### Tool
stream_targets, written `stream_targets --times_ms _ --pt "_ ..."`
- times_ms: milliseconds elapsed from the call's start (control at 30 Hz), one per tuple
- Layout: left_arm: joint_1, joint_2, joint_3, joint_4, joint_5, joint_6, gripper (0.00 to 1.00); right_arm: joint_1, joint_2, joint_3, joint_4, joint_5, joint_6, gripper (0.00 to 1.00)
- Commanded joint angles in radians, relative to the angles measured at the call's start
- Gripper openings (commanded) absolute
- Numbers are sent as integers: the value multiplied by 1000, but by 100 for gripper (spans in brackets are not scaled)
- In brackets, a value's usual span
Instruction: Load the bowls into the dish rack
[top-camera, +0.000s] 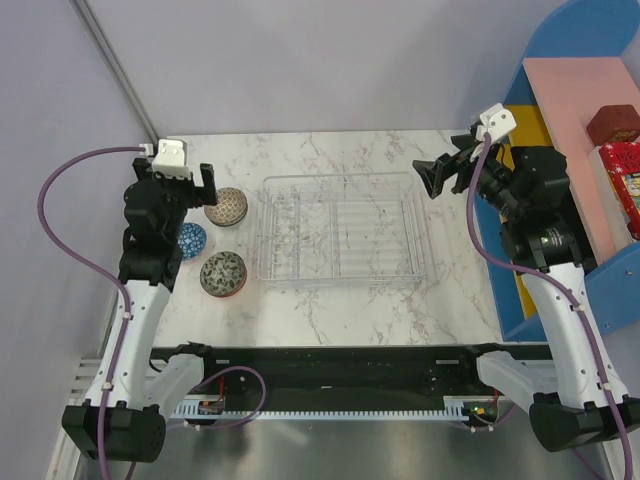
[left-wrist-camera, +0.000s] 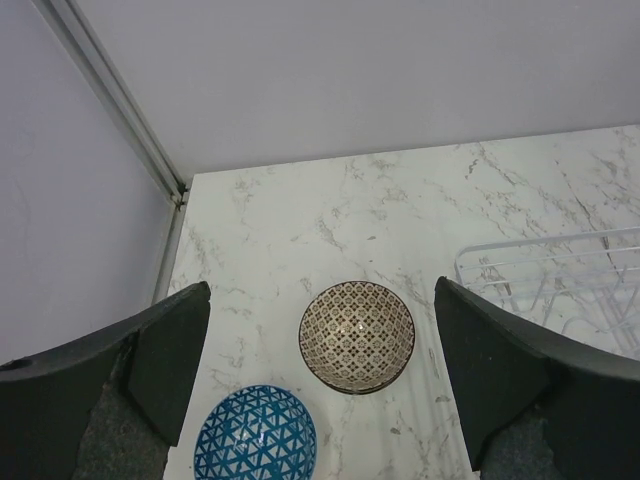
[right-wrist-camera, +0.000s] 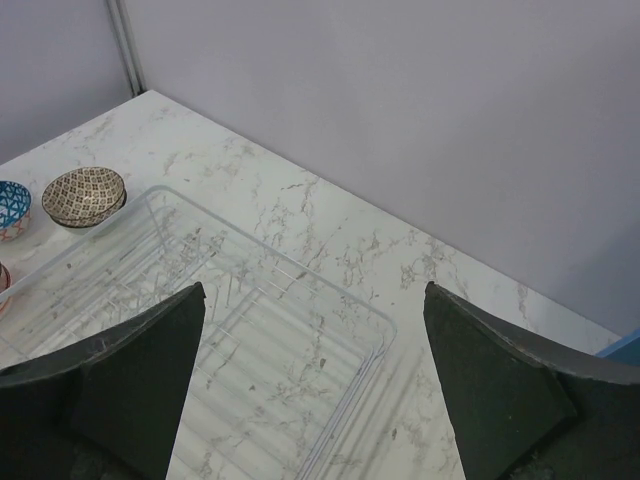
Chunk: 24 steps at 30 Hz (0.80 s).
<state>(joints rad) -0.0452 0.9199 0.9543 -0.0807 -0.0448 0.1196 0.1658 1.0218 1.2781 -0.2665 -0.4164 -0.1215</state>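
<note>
Left gripper: held above the worktop's left rear, jaws spread wide with nothing between them. In the left wrist view the beige lattice bowl is framed between the two fingers. This is judged a line-up for a first pick.

Right gripper: parked high past the dish rack's right rear corner, jaws likewise parted and empty. It is judged to be kept clear so that the rack is left free for loading.

Bowls, position: three are seen in the top view, grouped just left of the rack on the worktop. The beige lattice bowl is rearmost, the blue bowl is nearest the left arm, and the green-grey bowl is nearest the front. None is touched by a gripper and none is in the rack. Further bowls cannot be made out.

Bowls, make: small, round, glazed ceramic. Fine brown lattice on cream, blue triangles on white, and a mottled green-grey are noted. Whether each is mouth-up or inverted cannot be settled.

Dish rack: clear plastic, rectangular, with a raised rim and rows of thin ribs and slots. The marble is seen through it. No bowl is carried yet.

Worktop: white, grey-veined marble pattern, smooth and flat.

Handling note: hard glaze and curved walls are judged slippery for two fingers, so a rim pinch seems likely to be needed.
</note>
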Motion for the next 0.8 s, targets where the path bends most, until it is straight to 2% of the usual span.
stream_targets --times_ms 0,100,133,167,333,400,600,700,767 --pt "4 -26 52 -16 69 104 100 -2 -15 44 -5 86 81 97" --pt "5 -27 49 -25 108 132 100 -2 -46 18 -14 -2 -7 98" --pt "5 -27 52 -31 121 138 100 -2 -45 14 -34 -53 -124 98" --pt "5 -26 55 -53 140 137 100 -2 -43 21 -86 -97 -153 98" --pt "5 -3 93 -103 77 12 100 -2 -46 -3 -112 -79 -194 98" --pt "5 -6 62 -105 102 84 100 -2 -20 -10 -111 -62 -165 98" --pt "13 88 -52 -57 11 207 98 -2 43 -26 -171 -47 -181 98" --pt "37 200 -49 -50 29 219 98 -2 66 -31 -177 2 -188 98" --pt "82 299 -22 -41 97 209 98 0 81 -29 -178 18 -187 97"
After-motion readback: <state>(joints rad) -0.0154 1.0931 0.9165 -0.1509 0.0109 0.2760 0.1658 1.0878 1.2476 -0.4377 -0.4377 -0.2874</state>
